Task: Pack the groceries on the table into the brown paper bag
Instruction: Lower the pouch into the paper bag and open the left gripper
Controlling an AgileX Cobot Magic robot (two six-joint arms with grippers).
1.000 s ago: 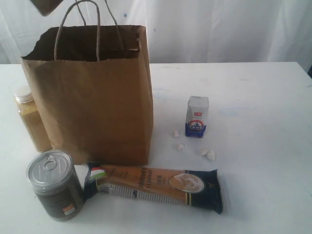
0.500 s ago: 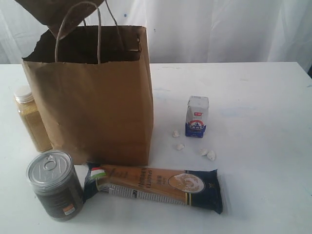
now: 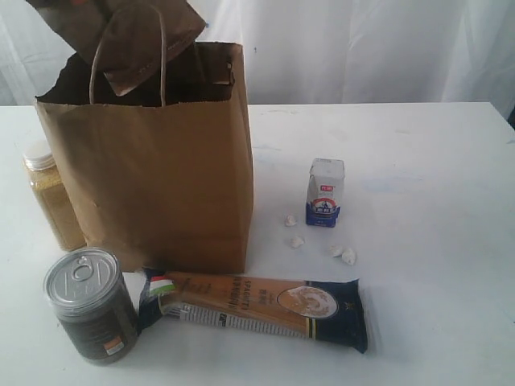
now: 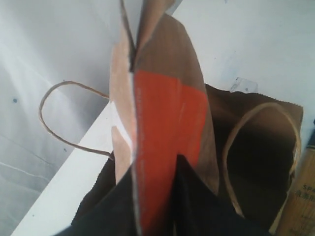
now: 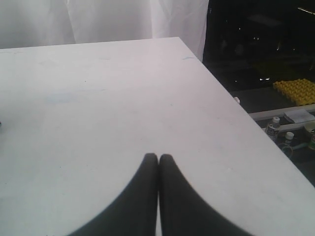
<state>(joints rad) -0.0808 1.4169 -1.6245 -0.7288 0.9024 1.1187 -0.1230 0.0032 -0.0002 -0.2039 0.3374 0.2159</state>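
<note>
Left gripper (image 4: pixel 155 184) is clamped on a flat brown-and-orange packet (image 4: pixel 167 113), held tilted just above the open mouth of the brown paper bag (image 3: pixel 161 185), which stands upright on the left of the table (image 3: pixel 418 145); the right gripper (image 5: pixel 158 162) is pinched closed on nothing over bare tabletop. If the packet goes down skewed, it could press the bag's thin wall and tip it toward the yellow-powder jar (image 3: pixel 48 201) just beside it. Its lower corner might also snag a handle loop (image 4: pixel 225 167) and hang there instead of dropping inside.
</note>
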